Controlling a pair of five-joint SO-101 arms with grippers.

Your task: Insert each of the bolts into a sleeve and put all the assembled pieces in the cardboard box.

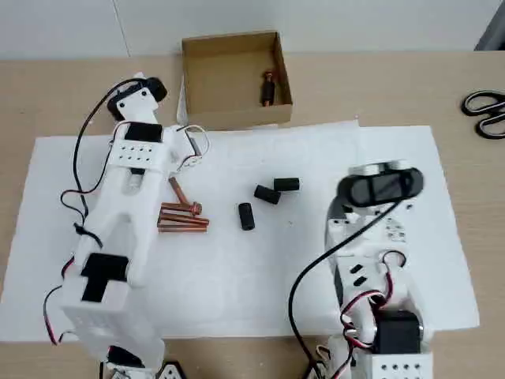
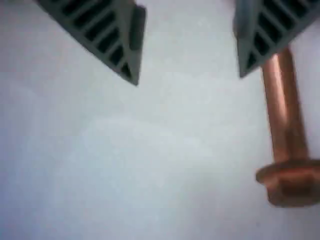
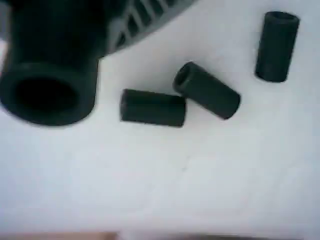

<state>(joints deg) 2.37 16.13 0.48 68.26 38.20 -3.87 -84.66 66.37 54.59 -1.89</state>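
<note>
My left gripper [image 2: 187,75] hangs open just above the white paper, and a copper bolt [image 2: 285,135] lies beside one of its fingertips [image 2: 247,60]. From above, that gripper [image 1: 172,170] is at the upper end of an angled bolt [image 1: 183,196], with more bolts [image 1: 181,219] stacked just below. My right gripper [image 3: 75,30] is shut on a black sleeve [image 3: 47,95], its open bore facing the camera. Three loose sleeves [image 3: 152,107] [image 3: 207,90] [image 3: 276,45] lie on the paper beyond it. The cardboard box [image 1: 207,79] at the back holds one bolt in a sleeve [image 1: 268,87].
A white paper sheet [image 1: 260,276] covers the wooden table. Scissors [image 1: 485,110] lie at the far right edge. The right arm's wrist [image 1: 379,185] stands right of the loose sleeves [image 1: 267,194]. Red and black cables trail along both arms.
</note>
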